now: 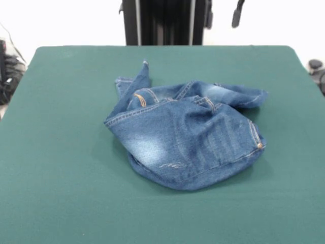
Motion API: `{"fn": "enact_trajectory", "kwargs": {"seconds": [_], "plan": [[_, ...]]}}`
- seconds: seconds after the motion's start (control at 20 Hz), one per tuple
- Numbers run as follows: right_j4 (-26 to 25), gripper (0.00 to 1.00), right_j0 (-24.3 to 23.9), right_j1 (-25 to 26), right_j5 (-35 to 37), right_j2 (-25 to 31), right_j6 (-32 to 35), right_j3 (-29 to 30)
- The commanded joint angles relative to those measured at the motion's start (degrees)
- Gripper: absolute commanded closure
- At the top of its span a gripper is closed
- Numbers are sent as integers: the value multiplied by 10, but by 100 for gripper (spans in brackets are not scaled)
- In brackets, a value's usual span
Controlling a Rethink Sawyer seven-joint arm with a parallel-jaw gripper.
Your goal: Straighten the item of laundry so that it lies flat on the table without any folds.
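The jeans (188,137) lie crumpled in a heap at the middle of the dark green table (61,178). The blue denim is folded over itself in several layers. A whitish faded patch (150,147) faces the near left and a copper rivet (260,145) shows at the right. One corner of cloth (145,68) sticks up at the back left, and a fold (244,96) reaches to the back right. One gripper's fingertips show at the top of the front view.
The robot's black pedestal (162,23) stands behind the table's far edge, with two small dark parts (237,12) hanging to its right. Cables (7,71) lie off the table's left edge. A dark object (317,68) sits off its right edge.
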Motion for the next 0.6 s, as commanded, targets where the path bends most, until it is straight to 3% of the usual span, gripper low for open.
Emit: {"fn": "enact_trajectory", "kwargs": {"seconds": [0.05,0.3,0.4,0.6], "plan": [[-48,0,-11,123,-33,96,-34,-107],[-81,0,-17,161,-22,109,-43,-153],[-112,0,0,166,31,87,-55,-187],[-167,0,-14,156,97,105,-139,-221]]}}
